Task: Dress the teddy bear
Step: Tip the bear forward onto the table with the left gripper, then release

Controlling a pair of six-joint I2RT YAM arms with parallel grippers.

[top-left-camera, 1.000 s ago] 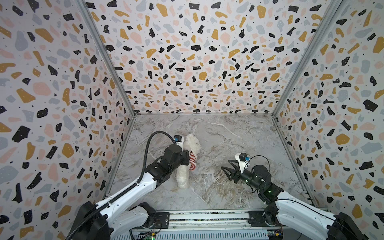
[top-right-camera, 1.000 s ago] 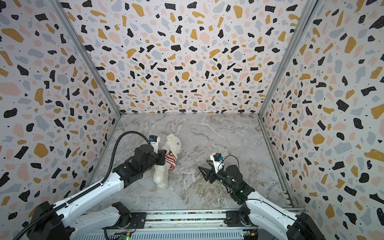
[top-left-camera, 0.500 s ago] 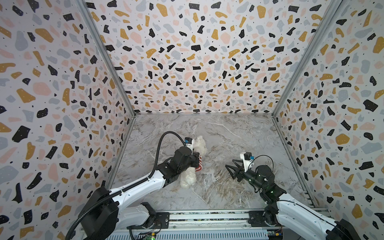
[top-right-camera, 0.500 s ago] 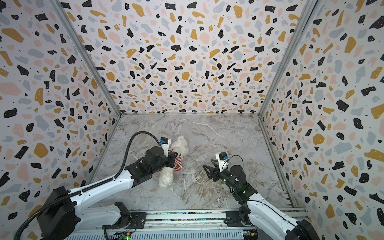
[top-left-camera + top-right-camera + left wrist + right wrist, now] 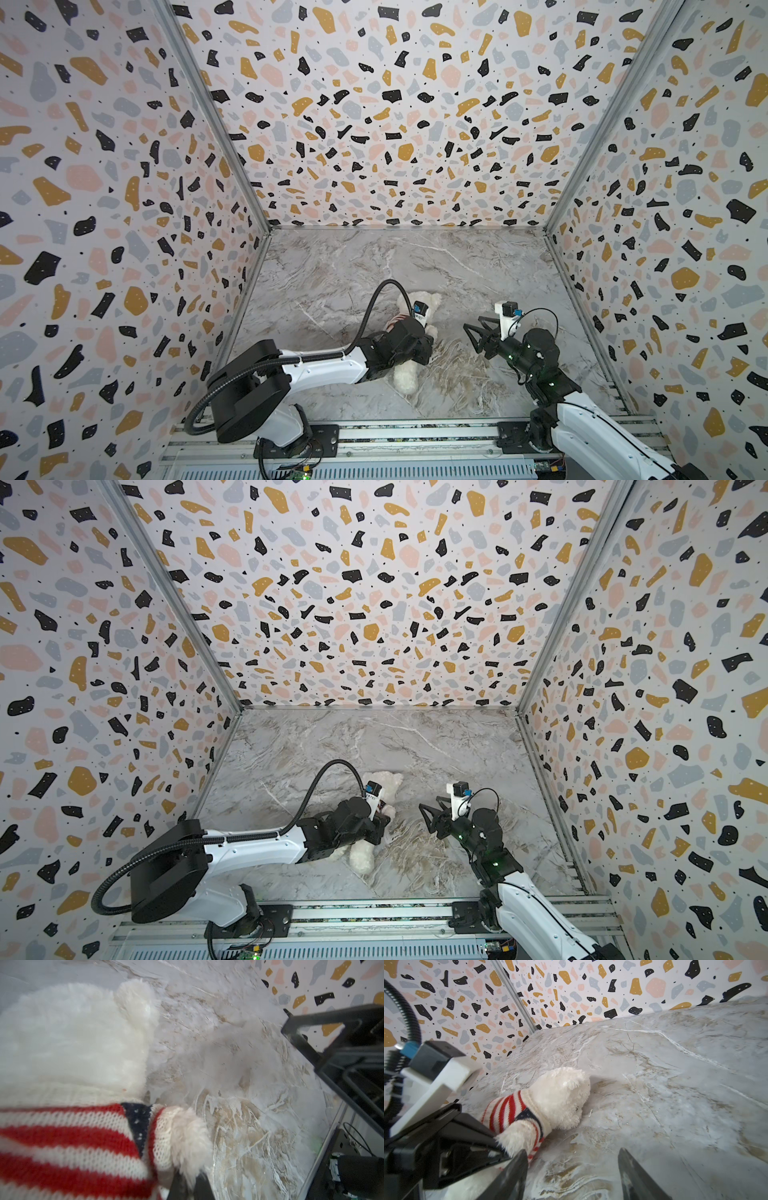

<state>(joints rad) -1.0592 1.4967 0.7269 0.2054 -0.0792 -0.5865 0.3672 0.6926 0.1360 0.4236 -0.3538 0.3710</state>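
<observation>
Left claw point(image 5: 188, 1186) closed on teddy bear point(image 5: 560, 1095) paw. Right claw point(image 5: 572, 1152) spread wide, empty, at bear's 3 o'clock. Torso hidden under left arm in both top views.

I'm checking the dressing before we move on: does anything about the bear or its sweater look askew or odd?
The fluffy white plush teddy bear lies toppled on the grey marble tabletop, face downward. Its red-and-white striped knit sweater is on, with no visible tear. The left end effector is shut on its sleeved paw.
</observation>
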